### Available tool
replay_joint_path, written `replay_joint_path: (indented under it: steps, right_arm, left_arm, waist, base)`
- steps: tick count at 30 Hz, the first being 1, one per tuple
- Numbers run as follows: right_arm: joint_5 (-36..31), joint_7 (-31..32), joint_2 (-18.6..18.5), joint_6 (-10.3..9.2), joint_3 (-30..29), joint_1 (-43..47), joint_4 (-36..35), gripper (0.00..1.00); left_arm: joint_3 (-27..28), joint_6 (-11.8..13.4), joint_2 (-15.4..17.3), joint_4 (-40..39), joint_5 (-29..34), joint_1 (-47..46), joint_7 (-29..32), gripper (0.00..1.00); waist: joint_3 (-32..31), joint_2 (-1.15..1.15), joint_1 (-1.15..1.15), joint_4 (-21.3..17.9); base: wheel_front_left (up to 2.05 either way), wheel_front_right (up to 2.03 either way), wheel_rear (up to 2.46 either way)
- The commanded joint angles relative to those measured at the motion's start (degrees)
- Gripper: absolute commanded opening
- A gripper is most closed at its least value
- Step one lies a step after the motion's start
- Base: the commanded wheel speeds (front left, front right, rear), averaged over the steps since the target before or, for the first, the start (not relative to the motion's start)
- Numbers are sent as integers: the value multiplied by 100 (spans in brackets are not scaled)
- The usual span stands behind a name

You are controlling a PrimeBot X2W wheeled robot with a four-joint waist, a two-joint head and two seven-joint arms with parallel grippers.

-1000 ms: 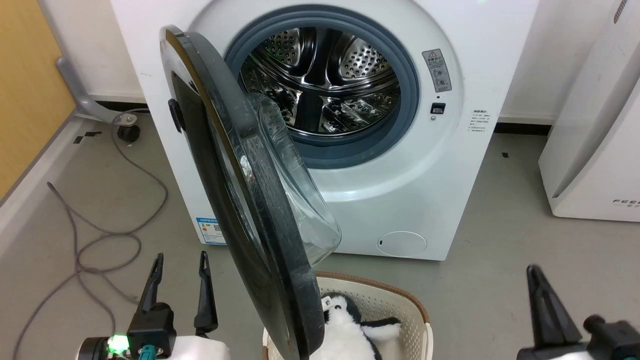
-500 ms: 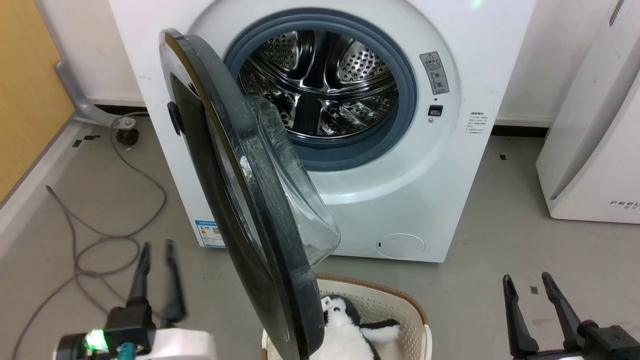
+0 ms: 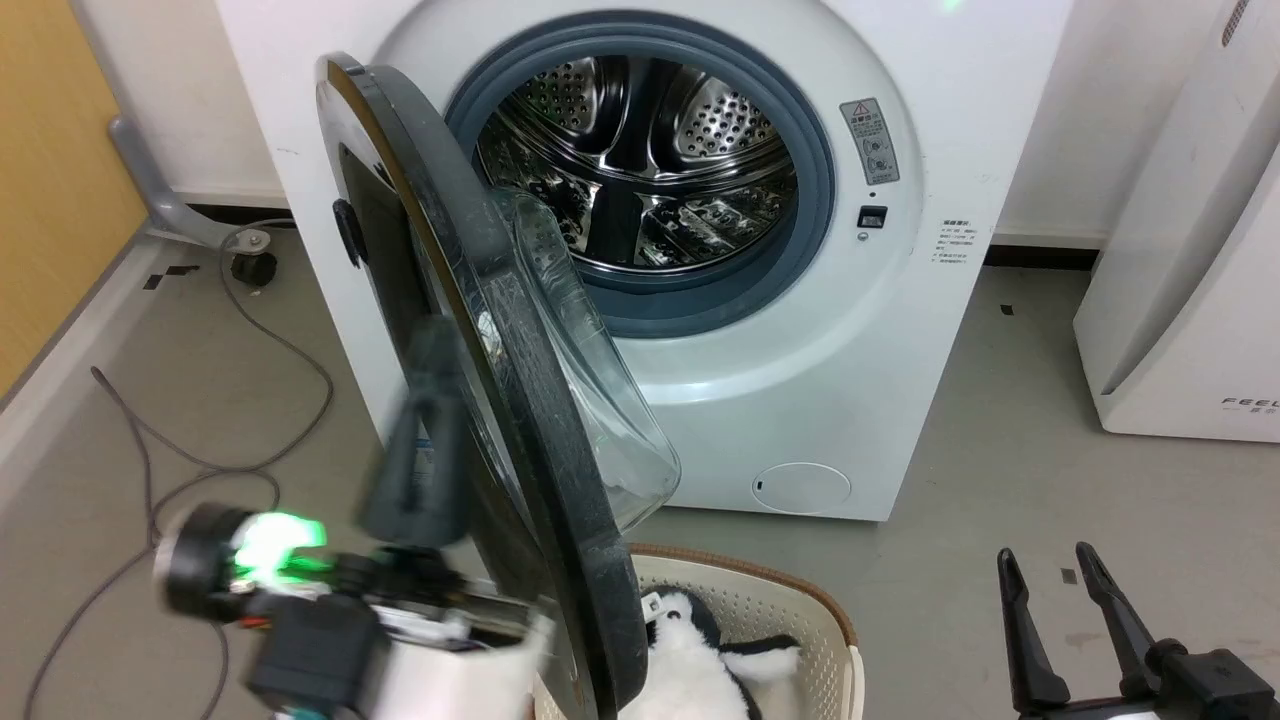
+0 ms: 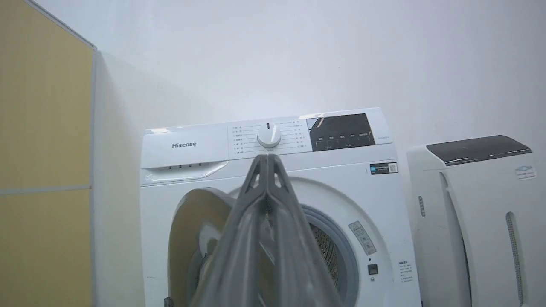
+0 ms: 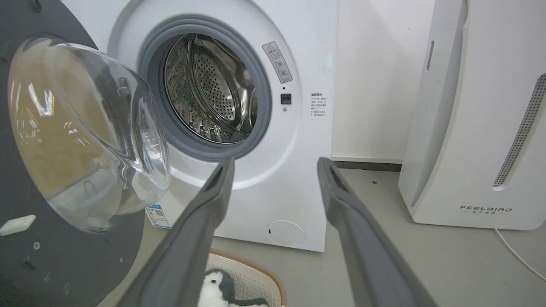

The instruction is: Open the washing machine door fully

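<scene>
Left gripper (image 4: 267, 162) is recorded clenched beside the washing machine door (image 3: 465, 290); right gripper (image 3: 1045, 555) released above grey floor (image 3: 1000, 400); white wall (image 4: 256, 51) behind.

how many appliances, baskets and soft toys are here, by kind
appliances: 2 (washing machine, white FEELBIRD unit)
laundry basket: 1
plush toy: 1
total: 4

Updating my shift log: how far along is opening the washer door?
Done: the round glossy black washing machine door stands roughly halfway open, perforated steel drum exposed. In hand: the left gripper, fingers shut, blurred beside the door's outer face; contact unclear. Left: swinging it fully open; the right gripper is open.
</scene>
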Motion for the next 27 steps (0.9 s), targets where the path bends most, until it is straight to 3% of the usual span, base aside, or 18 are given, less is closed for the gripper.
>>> replay_joint_path:
  steps: [1, 7, 15, 27]
  right_arm:
    - [-38, -26, 25, 5, 2, 59, -25, 100]
    - [-33, -26, 26, 5, 28, 54, -28, 100]
    - [-59, -26, 26, 5, 19, 42, -26, 100]
    - [-74, -26, 26, 5, 8, -57, 24, 100]
  left_arm:
    - [-187, -97, 12, -69, 43, -90, -23, 0]
    - [-1231, -394, -7, -165, 164, -159, -23, 0]
    - [-2287, -568, -37, 95, 136, -92, -23, 0]
    - [-2726, -421, 47, 810, 23, 40, -23, 0]
  waist:
    - [-1, 0, 0, 4]
    - [4, 0, 0, 9]
    - [74, 0, 0, 18]
    - [181, 0, 0, 86]
  base:
    - [0, 0, 0]
    - [0, 0, 0]
    - [0, 0, 0]
    - [0, 0, 0]
